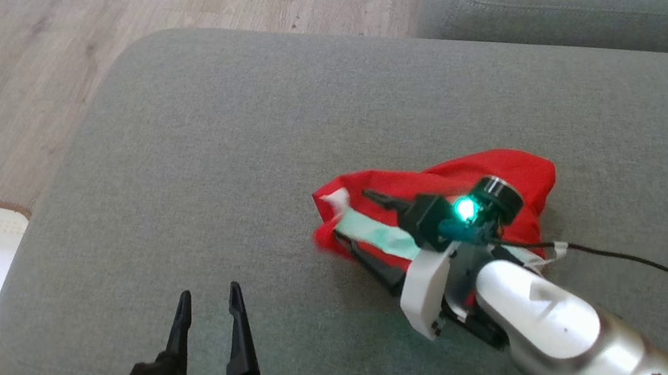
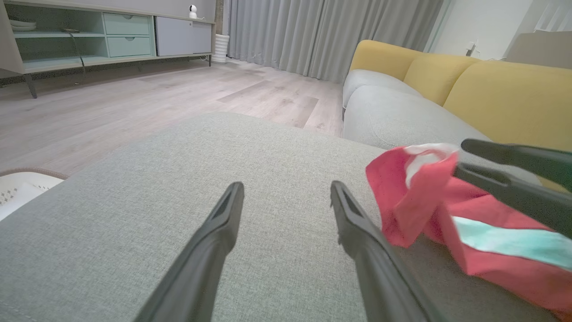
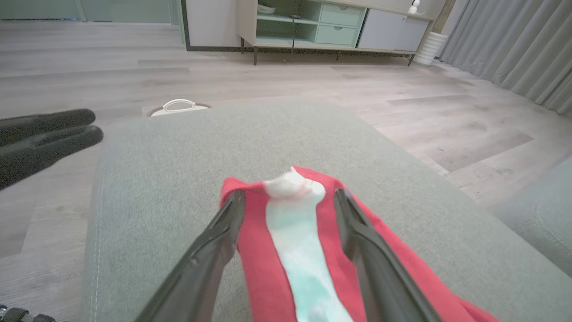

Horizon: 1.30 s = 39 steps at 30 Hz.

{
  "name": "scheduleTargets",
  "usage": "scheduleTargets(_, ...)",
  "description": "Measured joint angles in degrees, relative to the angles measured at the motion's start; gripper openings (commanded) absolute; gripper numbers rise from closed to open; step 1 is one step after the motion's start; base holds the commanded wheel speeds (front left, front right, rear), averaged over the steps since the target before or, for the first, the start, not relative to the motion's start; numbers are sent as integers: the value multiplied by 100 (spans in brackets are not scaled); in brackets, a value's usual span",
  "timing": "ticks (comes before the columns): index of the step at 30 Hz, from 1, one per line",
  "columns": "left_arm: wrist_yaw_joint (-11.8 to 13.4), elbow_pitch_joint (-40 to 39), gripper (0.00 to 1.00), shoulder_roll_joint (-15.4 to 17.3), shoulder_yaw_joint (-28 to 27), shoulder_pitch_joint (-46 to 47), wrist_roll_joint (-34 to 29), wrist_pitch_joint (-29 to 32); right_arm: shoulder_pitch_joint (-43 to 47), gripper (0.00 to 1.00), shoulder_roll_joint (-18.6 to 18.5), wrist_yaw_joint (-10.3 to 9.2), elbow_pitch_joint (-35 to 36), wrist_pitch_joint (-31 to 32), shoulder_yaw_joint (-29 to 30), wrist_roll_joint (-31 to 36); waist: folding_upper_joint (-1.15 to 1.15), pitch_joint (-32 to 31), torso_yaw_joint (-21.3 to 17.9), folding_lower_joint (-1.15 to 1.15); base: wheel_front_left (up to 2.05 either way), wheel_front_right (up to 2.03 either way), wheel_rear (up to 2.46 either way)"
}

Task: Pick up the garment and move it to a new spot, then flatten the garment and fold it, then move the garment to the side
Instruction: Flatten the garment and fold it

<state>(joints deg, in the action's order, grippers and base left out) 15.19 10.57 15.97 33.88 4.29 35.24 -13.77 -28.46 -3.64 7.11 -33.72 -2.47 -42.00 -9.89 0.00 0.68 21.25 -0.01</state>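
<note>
Two grippers are noted above the grey cushion (image 1: 205,167). The left gripper (image 1: 208,292) is held spread and empty, with the crumpled red garment (image 1: 504,174) lying to its right. The right gripper (image 1: 353,216) is spread, the garment's striped edge lying between its fingers.

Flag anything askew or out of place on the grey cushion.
The red garment lies bunched in a crumpled heap on the grey cushion, not flat. The right pincer straddles it, open. Nothing else stands out.
</note>
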Motion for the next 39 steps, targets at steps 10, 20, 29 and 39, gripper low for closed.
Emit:
scheduleTargets(10, 43, 2, 100, 3, -47, -21, 15, -1, 238, 100, 3, 0, -281, 67, 313, 252, 0, 38, -45, 0, 0, 0, 0)
scheduleTargets(20, 78, -70, 100, 31, -69, -138, 14, -43, 1093, 100, 5, 0, 27, -365, 2610, 712, 0, -6, -413, 0, 0, 0, 0)
scheduleTargets(29, 146, -175, 100, 131, -75, -181, 14, -41, 2381, 100, 42, 0, 578, -114, 3279, 489, 0, 5, -689, 0, 0, 0, 0)
scheduleTargets(39, 146, -256, 100, 157, -64, -163, 7, 11, 2412, 100, 77, 0, 457, 56, 2867, -189, 0, 143, -607, 1, 0, 0, 0)
